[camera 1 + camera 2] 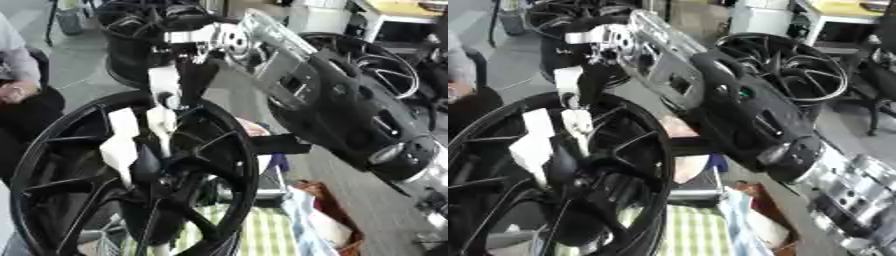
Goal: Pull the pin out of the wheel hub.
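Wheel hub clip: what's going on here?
A black wheel hub stands upright in front of the robot. Its right arm reaches in from the right, and the robot hand, pale fingers pointing down, is above the far edge of the rim. Whether the fingers are closed on the pin cannot be made out, and the pin itself is not clearly visible. More black wheels stand behind. The left robot hand does not show.
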Controlling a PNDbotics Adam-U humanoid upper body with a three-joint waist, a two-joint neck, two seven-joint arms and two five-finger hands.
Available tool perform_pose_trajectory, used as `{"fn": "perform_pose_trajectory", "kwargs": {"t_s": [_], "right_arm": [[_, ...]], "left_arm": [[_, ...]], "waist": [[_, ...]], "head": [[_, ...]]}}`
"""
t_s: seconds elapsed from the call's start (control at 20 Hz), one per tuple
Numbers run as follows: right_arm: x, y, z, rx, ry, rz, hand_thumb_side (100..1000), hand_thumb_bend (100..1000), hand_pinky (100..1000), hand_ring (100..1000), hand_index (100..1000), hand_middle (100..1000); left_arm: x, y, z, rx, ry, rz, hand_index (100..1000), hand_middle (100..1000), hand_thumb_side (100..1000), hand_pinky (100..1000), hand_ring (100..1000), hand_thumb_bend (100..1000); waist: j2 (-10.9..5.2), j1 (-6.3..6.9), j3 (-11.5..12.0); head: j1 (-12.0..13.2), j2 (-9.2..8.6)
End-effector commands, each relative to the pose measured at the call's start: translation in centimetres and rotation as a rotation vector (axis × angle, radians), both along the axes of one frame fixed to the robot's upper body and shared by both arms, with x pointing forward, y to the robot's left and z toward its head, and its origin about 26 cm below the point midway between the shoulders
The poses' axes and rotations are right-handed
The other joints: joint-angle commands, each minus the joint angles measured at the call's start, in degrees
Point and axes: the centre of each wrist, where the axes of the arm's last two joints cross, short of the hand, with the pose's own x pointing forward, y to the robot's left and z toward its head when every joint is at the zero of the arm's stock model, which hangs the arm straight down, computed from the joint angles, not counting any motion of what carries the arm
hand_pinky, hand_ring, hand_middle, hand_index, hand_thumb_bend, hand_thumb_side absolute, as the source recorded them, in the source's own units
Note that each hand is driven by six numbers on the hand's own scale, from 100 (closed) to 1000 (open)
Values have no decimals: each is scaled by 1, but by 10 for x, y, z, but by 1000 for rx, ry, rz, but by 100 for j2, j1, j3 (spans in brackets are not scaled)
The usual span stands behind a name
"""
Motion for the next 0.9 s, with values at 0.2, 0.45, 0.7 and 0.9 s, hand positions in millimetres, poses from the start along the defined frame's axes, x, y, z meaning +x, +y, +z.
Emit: {"fn": "perform_pose_trajectory", "kwargs": {"t_s": [0.2, 0.45, 0.7, 0.9], "right_arm": [[21, -69, 34, 235, -141, -283, 100, 100, 631, 549, 411, 244], [41, -136, 41, 383, -251, -559, 100, 100, 621, 546, 414, 246], [62, -221, 28, 409, -401, -921, 100, 100, 639, 567, 473, 317], [70, -267, 14, 365, -521, -1165, 100, 100, 661, 591, 509, 362]], "left_arm": [[-1, 3, 6, 13, -18, 11, 806, 798, 652, 847, 914, 107], [-2, 5, 6, 16, -18, 19, 806, 798, 652, 847, 914, 107], [-2, 7, 6, 18, -22, 34, 807, 798, 650, 847, 914, 108], [-3, 8, 6, 19, -24, 42, 807, 798, 650, 848, 914, 107]], "waist": [[-57, 44, -36], [-42, 56, -88], [-33, 71, -134], [-33, 85, -162]], "head": [[46, -120], [109, -73], [182, -27], [202, 15]]}}
